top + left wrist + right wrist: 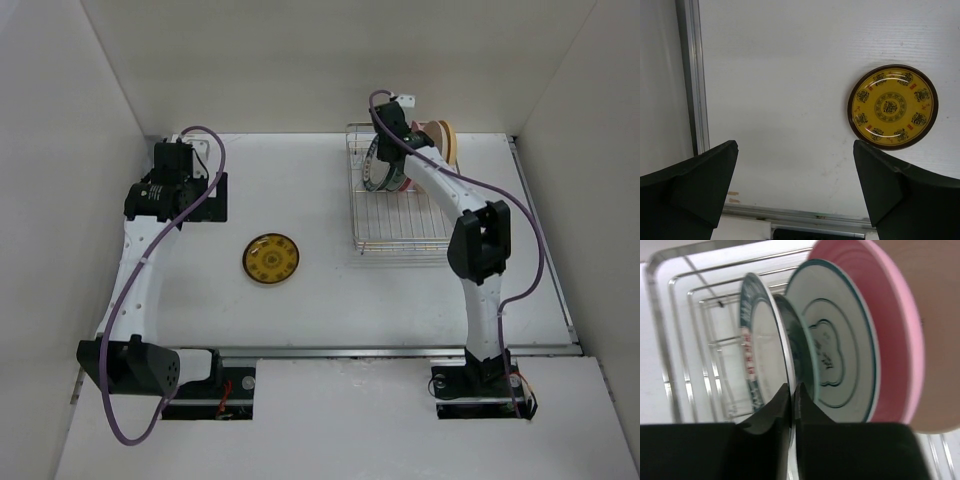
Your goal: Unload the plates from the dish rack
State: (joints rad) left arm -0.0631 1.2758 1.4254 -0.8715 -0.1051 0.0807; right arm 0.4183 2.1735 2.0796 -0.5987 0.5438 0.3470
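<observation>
Pinching teal-rimmed plate [759, 340] rim, right end effector [792, 388], upright in dish rack [715, 344]

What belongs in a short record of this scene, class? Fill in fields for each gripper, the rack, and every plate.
left gripper: open, empty, above the table
right gripper: shut on the rim of the teal plate
dish rack: holds six upright plates
row in rack: teal plate, dark green plate, white ringed plate, pink plate, beige plate, orange-yellow plate
yellow patterned plate: flat on the table, outside the rack
</observation>
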